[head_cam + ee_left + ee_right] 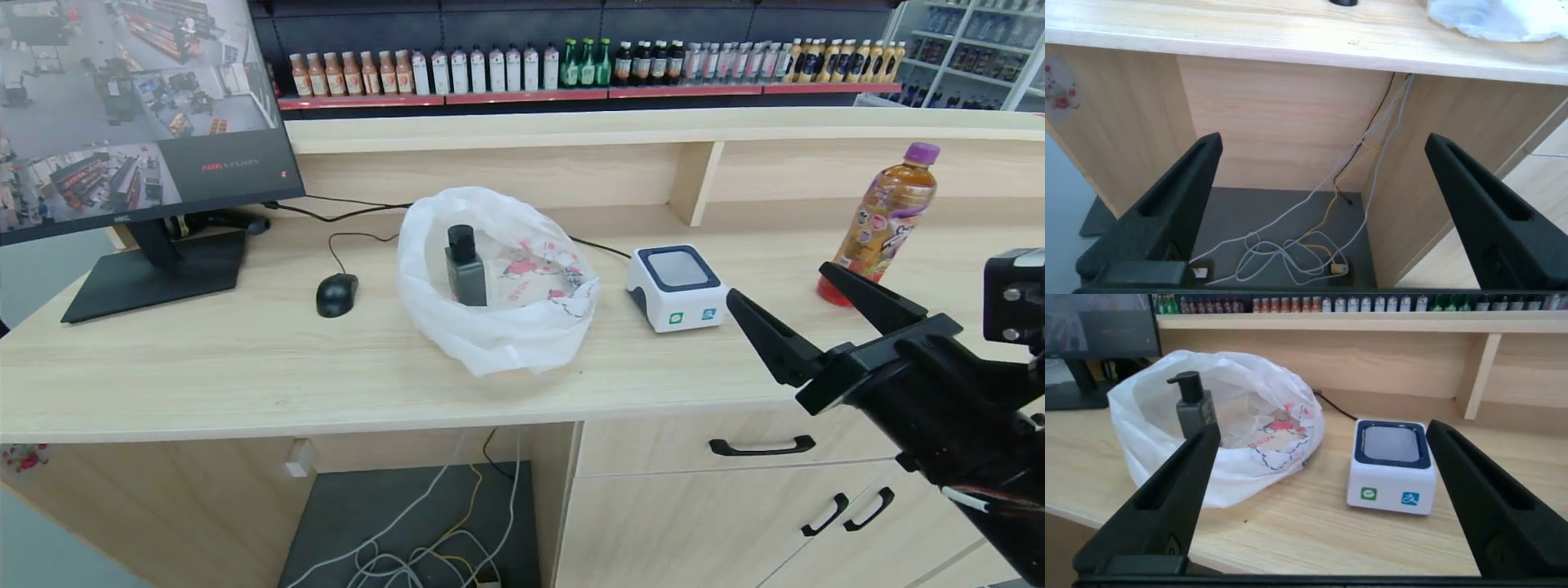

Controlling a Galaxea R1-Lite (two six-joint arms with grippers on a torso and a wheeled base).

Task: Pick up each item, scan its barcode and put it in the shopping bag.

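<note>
While the right gripper hangs above the near right part of the counter, its two black fingers are spread wide with nothing between them. They point toward the scanner and the shopping bag.

The bag, thin and white with red print, sits slumped open at the middle of the counter. A grey pump bottle with a black head stands upright inside it, toward its left side. The scanner, a small white box with a dark-framed window on top, rests just to the right of the bag, near it but apart. Farther right and farther back, a drink bottle with a purple cap and amber liquid stands upright on the counter, well apart from the scanner.

The left gripper is on the near side of the counter, in front of its edge, with its jaws likewise spread and holding nothing. It faces the open recess under the counter, where loose cables lie on a dark floor.

At the left of the counter a monitor stands on a flat black base. A black mouse lies between that base and the bag. Beyond the counter a shelf carries a long row of bottles. Drawers with black handles sit under the counter at the right.
</note>
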